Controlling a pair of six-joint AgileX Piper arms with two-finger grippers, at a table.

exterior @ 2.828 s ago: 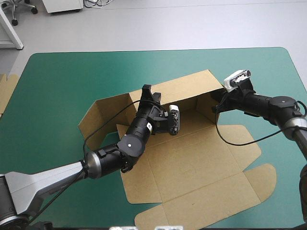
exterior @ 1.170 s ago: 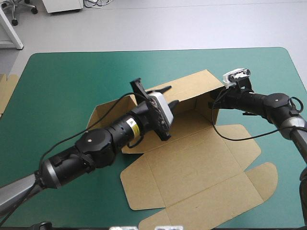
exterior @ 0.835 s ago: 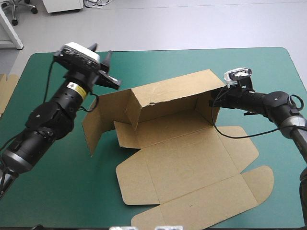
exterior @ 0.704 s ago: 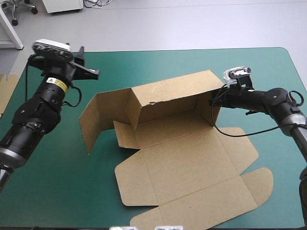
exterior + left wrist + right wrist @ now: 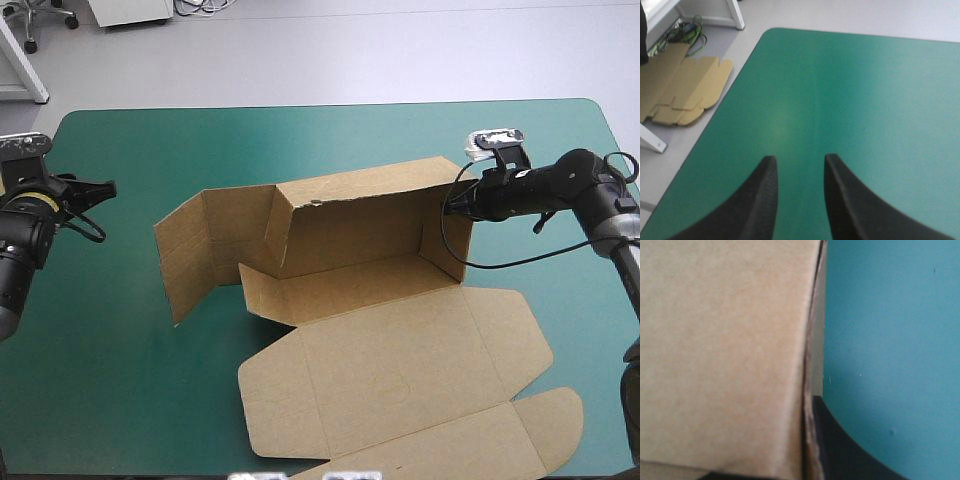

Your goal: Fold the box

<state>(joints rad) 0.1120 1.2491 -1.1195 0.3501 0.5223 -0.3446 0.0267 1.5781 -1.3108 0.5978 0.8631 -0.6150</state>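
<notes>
Our left tool point(image 5: 95, 190) hangs above the worktop's point(image 5: 330, 130) left edge, fingers apart over bare teal-green cover point(image 5: 865, 100). Our right tool point(image 5: 450, 204) extends from the right edge and seems all but closed on the right wall of the box point(image 5: 390, 330), which sits mid-worktop, back wall raised, lid flat toward the near edge.

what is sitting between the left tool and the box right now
Nothing visible: only bare teal-green cover lies between the open left tool and the left flap of the box. The right tool is shut on its right wall.
</notes>
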